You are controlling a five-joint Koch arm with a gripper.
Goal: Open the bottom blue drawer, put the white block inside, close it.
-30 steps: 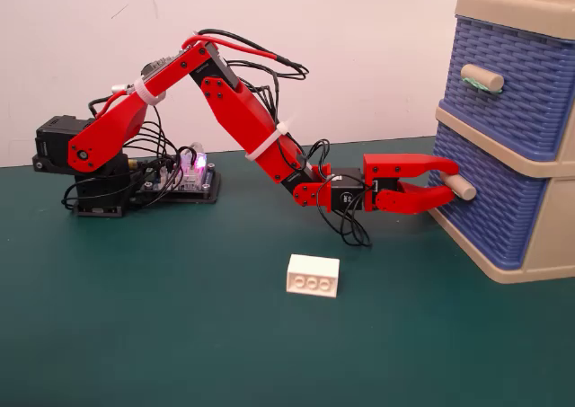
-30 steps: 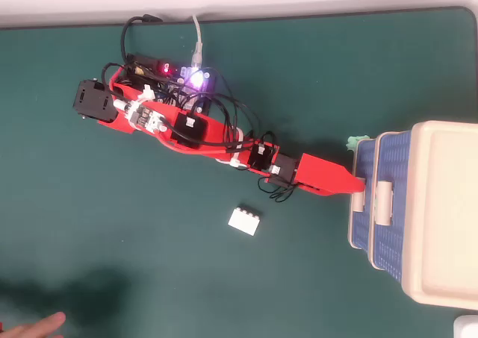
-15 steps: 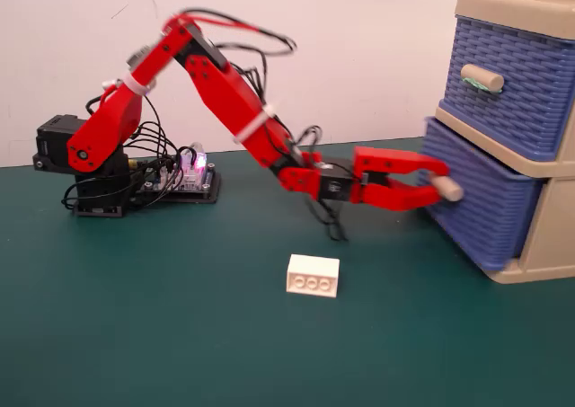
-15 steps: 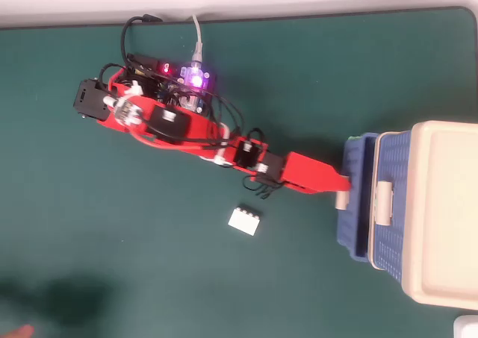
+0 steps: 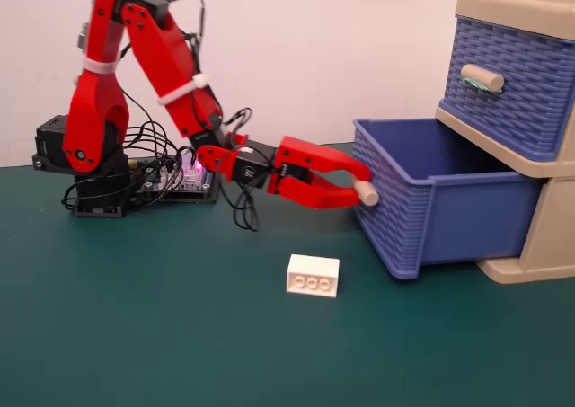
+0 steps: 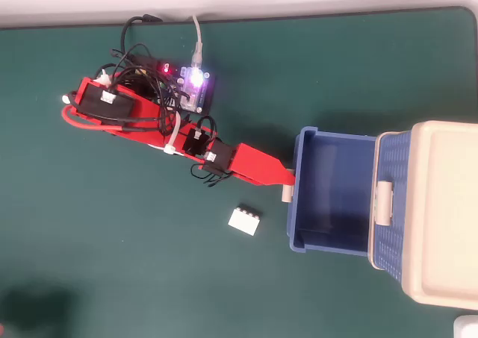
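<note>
pincer (image 5: 357, 190) clamped on the beige handle (image 5: 366, 192) of the bottom blue drawer (image 5: 449, 216), upper and lower jaws wrapped round it, nothing else held. drawer already drawn well out of the beige cabinet (image 5: 539, 236), its tub bare in the overhead view. judged best now: spread the jaws fully, back straight off to the left without nudging the drawer, then drop onto the white block (image 5: 313, 275). block lying on the green table (image 5: 162, 335), nearer the fixed camera, down-left of the handle, apart from all else. upper drawer (image 5: 512, 75) shut.
</note>
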